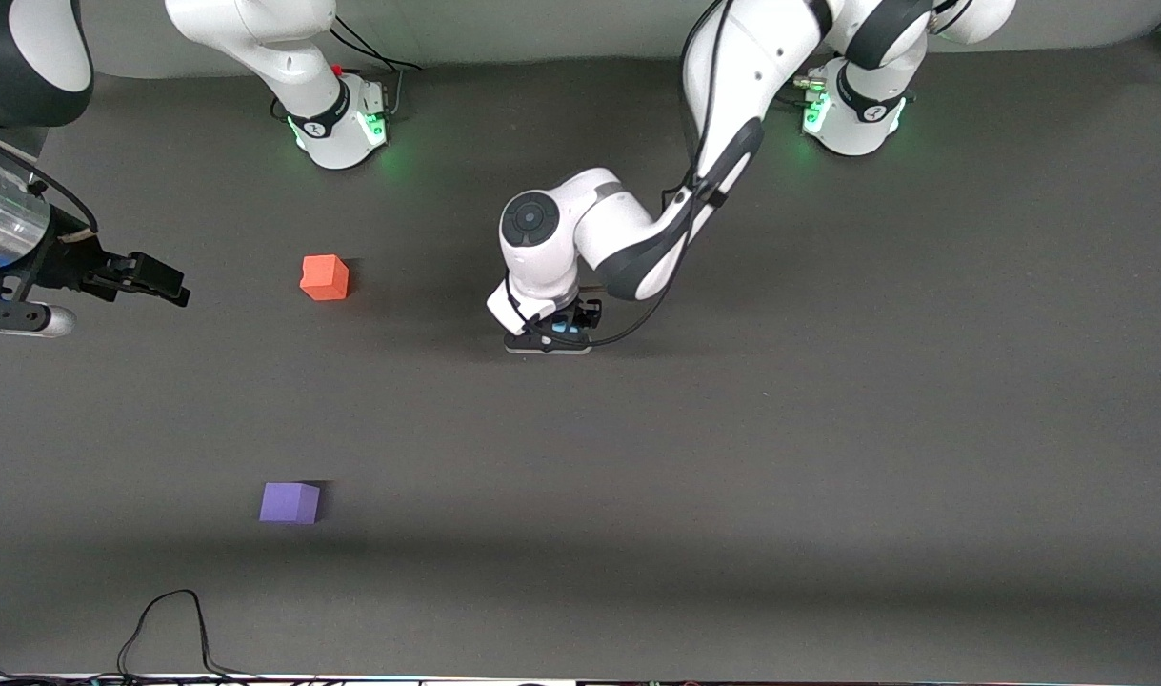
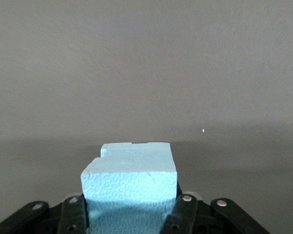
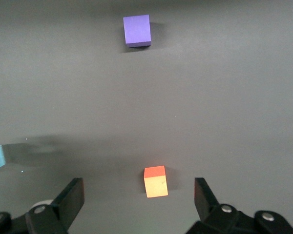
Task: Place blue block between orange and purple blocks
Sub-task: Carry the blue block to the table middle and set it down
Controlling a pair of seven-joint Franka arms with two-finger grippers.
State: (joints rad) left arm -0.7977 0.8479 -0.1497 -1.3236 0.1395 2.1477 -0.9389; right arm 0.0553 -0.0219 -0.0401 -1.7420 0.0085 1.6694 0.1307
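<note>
The blue block (image 2: 132, 178), a light sky-blue foam cube, sits clamped between the fingers of my left gripper (image 2: 130, 207). In the front view that gripper (image 1: 559, 333) is low over the middle of the dark mat, and only a bit of the blue block (image 1: 569, 327) shows under the wrist. The orange block (image 1: 325, 277) rests on the mat toward the right arm's end. The purple block (image 1: 290, 502) lies nearer to the front camera than the orange one. My right gripper (image 1: 166, 284) waits open and empty at the right arm's end of the table. Its wrist view shows the orange block (image 3: 155, 181) and the purple block (image 3: 137, 30).
A black cable (image 1: 166, 624) loops along the table edge nearest the front camera. The two arm bases (image 1: 344, 119) (image 1: 856, 114) stand with green lights at the edge farthest from that camera. The dark mat (image 1: 828, 429) covers the table.
</note>
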